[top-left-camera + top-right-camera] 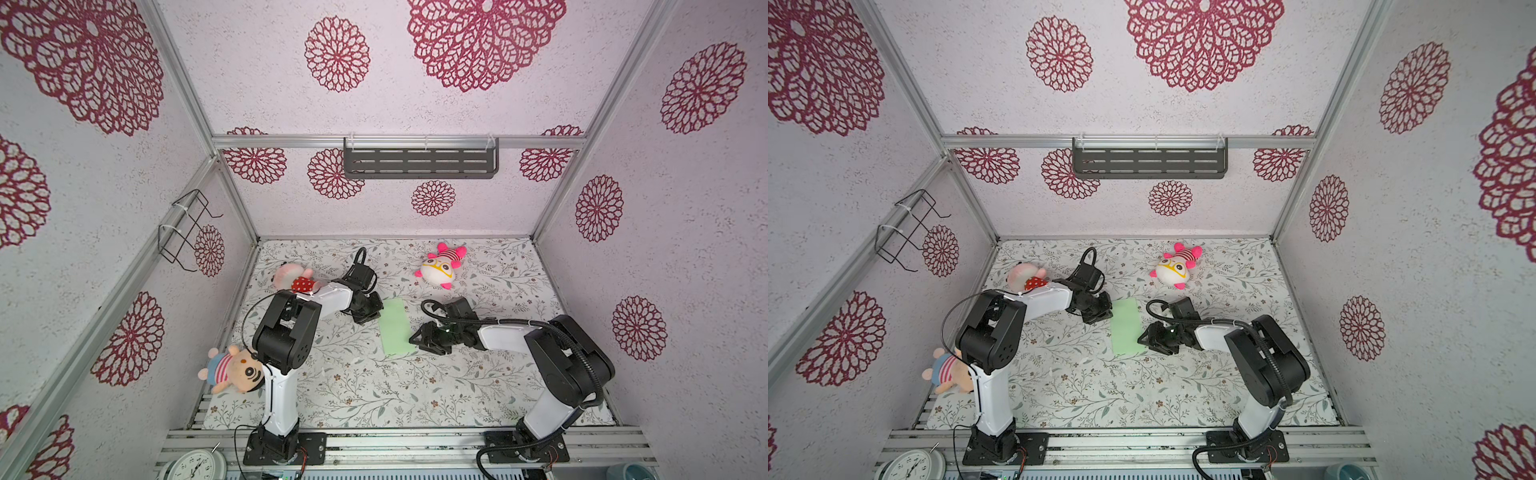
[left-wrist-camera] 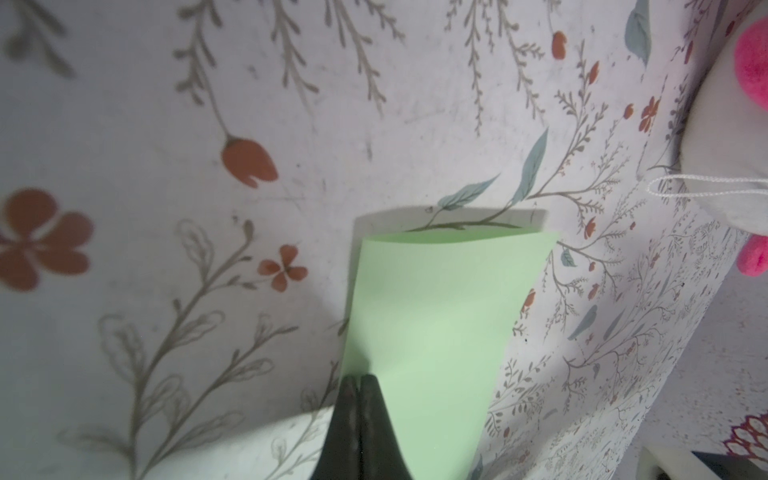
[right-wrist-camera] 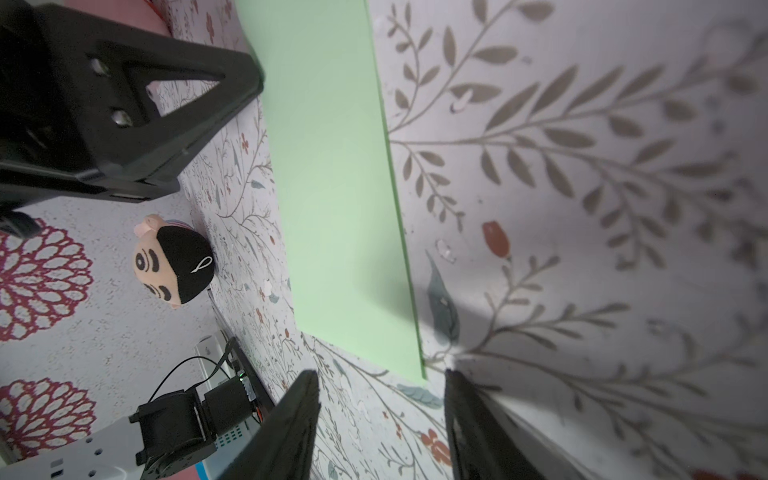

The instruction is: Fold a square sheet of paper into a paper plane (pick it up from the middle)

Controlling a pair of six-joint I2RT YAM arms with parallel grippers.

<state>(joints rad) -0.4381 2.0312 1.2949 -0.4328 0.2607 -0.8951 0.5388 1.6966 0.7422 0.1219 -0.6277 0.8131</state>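
The square sheet of paper [image 1: 395, 326] is no longer square to the eye; in both top views it shows as a narrow pale green oblong, which I take to be the sheet folded once in half along its centre line; so the opening fold looks done, while the slanted corner folds for a nose and the wing folds are all left, and nothing about it reads as a paper plane yet; it lies about mid-worktop [image 1: 353, 395], between the two arms; its long axis runs from the back wall toward the robot's bases, leaning slightly so that the near end sits a little further to the right in a top view; both short ends are cut square, so it has no point and no heading to speak of; in the left wrist view the sheet's [image 2: 436, 332] far short edge bows up off the cloth and casts a shadow; the left claw [image 2: 358, 382] is clenched tight, tips meeting at one long edge near the far corner, and appears to pinch the paper there; the right claw [image 3: 382, 415] stands released, jaws apart and empty, just short of the near corner of the sheet [image 3: 332, 187]; which long edge is the crease I cannot tell.
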